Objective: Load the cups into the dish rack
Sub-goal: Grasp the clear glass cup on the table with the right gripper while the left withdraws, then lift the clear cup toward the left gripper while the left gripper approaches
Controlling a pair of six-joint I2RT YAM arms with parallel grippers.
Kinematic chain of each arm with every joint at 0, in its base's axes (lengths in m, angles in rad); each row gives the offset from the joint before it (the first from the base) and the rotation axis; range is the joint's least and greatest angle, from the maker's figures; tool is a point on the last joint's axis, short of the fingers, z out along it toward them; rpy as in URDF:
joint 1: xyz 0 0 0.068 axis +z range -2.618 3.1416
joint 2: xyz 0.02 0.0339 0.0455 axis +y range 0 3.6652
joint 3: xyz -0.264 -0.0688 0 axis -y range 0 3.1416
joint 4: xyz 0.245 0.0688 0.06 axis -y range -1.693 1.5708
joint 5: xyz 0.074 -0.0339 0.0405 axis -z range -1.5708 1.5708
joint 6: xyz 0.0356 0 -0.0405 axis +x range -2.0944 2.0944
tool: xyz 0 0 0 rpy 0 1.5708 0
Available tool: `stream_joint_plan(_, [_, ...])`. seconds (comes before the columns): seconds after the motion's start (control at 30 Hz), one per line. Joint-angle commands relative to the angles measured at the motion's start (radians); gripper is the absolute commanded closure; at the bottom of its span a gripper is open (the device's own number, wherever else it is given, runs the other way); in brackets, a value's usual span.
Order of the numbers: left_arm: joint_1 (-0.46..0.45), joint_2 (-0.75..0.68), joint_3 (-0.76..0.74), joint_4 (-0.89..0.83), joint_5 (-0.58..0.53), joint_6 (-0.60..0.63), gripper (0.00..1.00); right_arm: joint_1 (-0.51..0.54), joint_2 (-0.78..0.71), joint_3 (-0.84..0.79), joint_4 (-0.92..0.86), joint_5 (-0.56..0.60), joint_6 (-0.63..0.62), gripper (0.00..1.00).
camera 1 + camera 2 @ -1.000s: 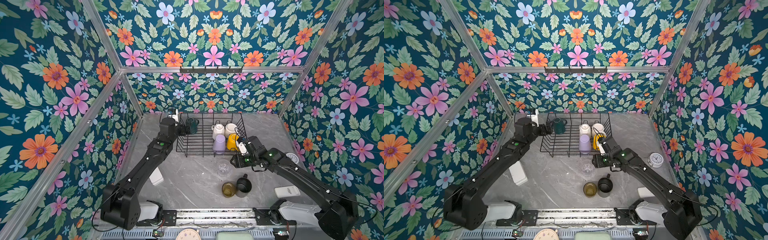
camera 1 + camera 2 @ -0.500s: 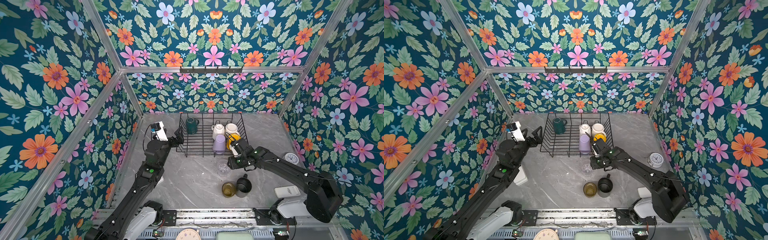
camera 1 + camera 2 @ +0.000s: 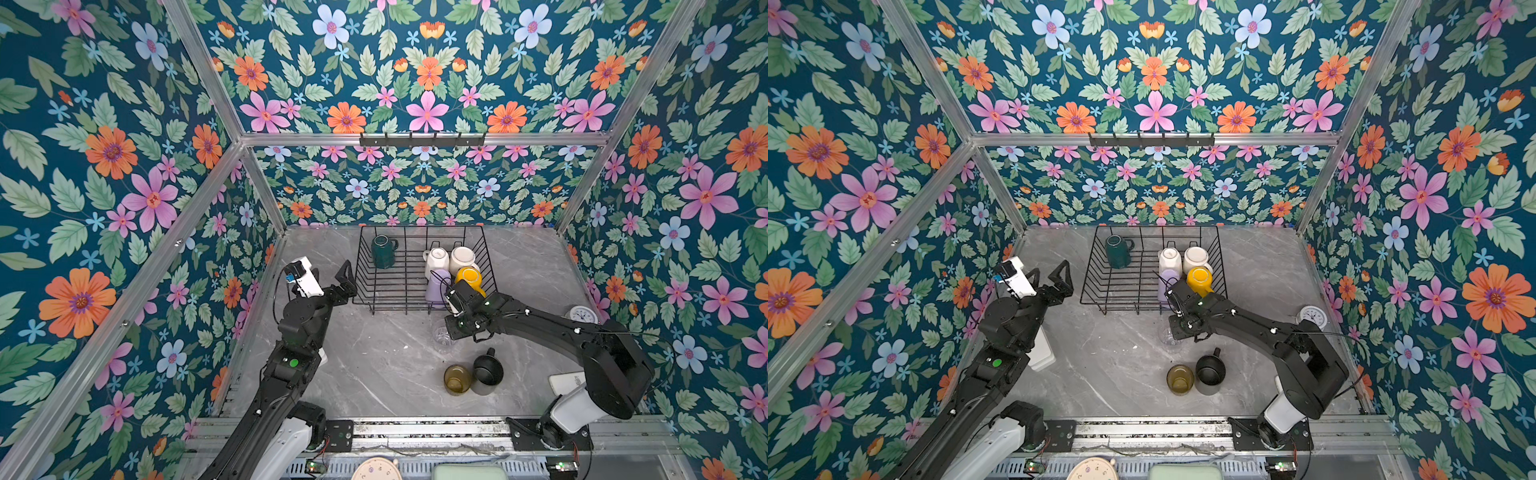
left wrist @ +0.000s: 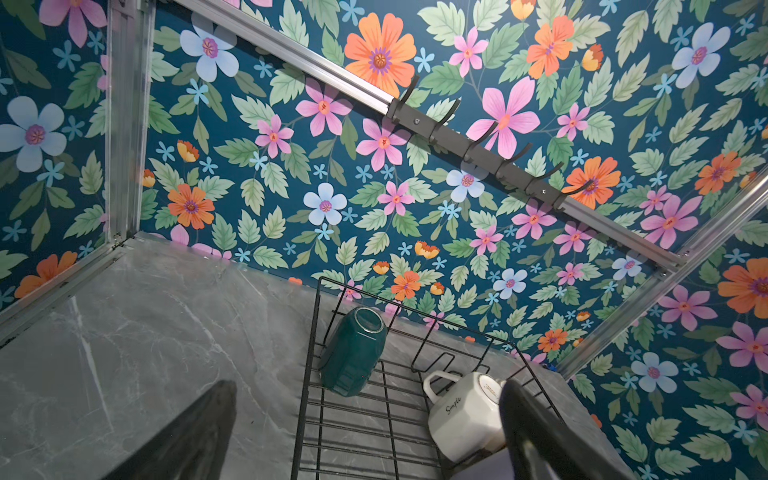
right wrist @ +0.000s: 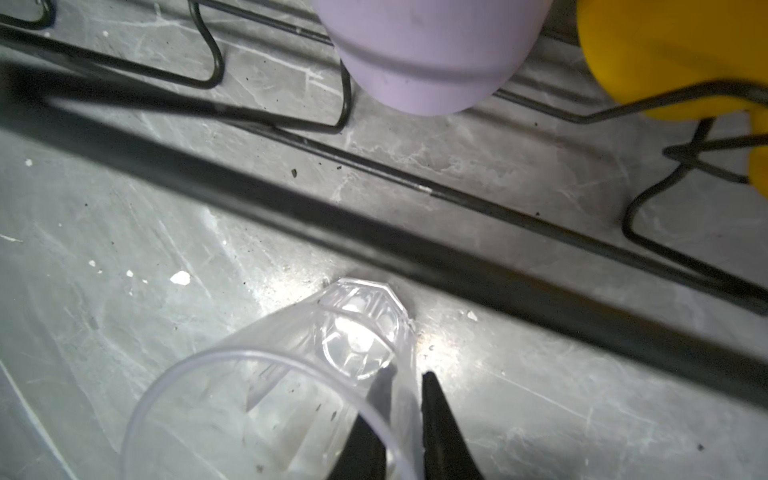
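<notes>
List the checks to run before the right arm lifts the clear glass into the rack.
1. Right gripper pinching the clear glass wall, one finger inside: ok.
2. Grip firm enough to lift: cannot tell.
3. Bare space in the rack beside the green mug: ok.
4. Left gripper open, outside the rack: ok.
5. Amber glass and black mug standing apart from the clear glass: ok.

Floral walls, alu frame, marble top.
</notes>
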Motion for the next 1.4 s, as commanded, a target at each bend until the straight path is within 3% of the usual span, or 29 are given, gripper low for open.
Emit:
stream_joint_plan(0.0, [0.001, -0.008, -0.002, -0.009, -0.029, -0.002, 0.0, 0.003, 0.008, 0.013, 0.0, 0.005, 0.001, 0.91])
stream_joint_plan(0.13, [0.0, -0.015, -0.014, -0.005, -0.035, -0.005, 0.0, 0.008, -0.001, 0.028, -0.006, -0.014, -0.005, 1.0])
stream_joint_plan(0.3, [0.001, -0.005, -0.027, -0.008, -0.055, -0.005, 0.0, 0.008, -0.032, 0.055, -0.026, -0.052, -0.021, 1.0])
stream_joint_plan(0.47, [0.001, -0.011, -0.044, 0.033, 0.003, 0.014, 0.0, 0.007, -0.108, 0.067, -0.023, -0.129, -0.042, 1.0])
stream_joint_plan(0.67, [0.001, -0.028, -0.082, 0.17, 0.238, 0.065, 0.0, -0.002, -0.206, 0.085, 0.026, -0.276, -0.034, 1.0])
stream_joint_plan(0.87, [0.001, -0.017, -0.119, 0.35, 0.618, 0.07, 0.0, -0.12, -0.273, 0.022, 0.232, -0.569, 0.083, 1.0])
stream_joint_plan(1.07, [0.001, 0.079, -0.087, 0.439, 0.962, 0.019, 0.0, -0.211, -0.273, -0.026, 0.451, -0.76, 0.223, 1.0])
stream_joint_plan(1.37, [0.0, 0.133, -0.068, 0.446, 1.066, 0.004, 0.0, -0.231, -0.254, -0.046, 0.633, -0.9, 0.314, 1.0])
